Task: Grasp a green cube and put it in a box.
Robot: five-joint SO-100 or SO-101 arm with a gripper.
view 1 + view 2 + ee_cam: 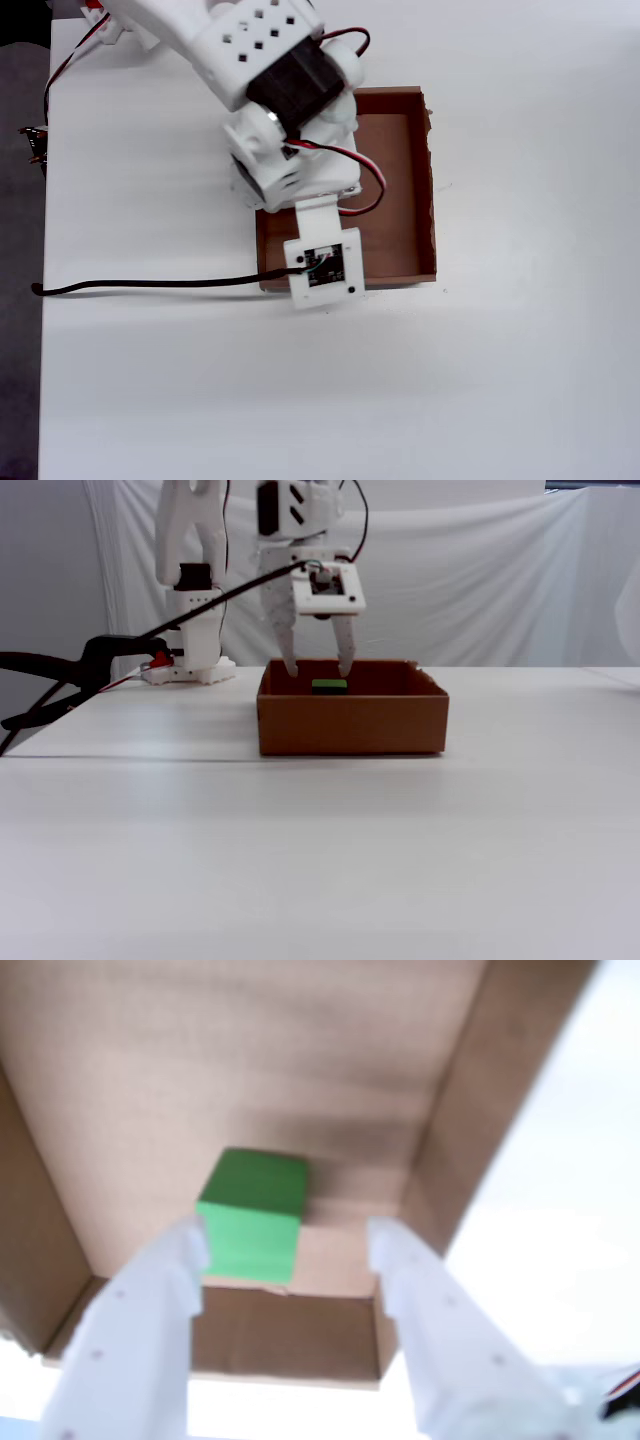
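Note:
The green cube point(252, 1216) lies on the floor of the brown cardboard box point(150, 1090), close to the box's near wall in the wrist view. My gripper point(288, 1245) hangs open just above it, its two white fingers point(150, 1300) spread to either side with the cube free between them, nearer the left finger. In the fixed view the gripper point(319, 668) points down into the box point(350, 722) and the top of the cube point(329, 686) shows over the front wall. In the overhead view the arm covers the cube; the box point(400, 180) shows beneath it.
A black cable point(140, 286) runs from the wrist camera across the white table to its left edge in the overhead view. A black clamp point(60, 675) juts in at the left of the fixed view. The arm's base point(195, 630) stands behind the box.

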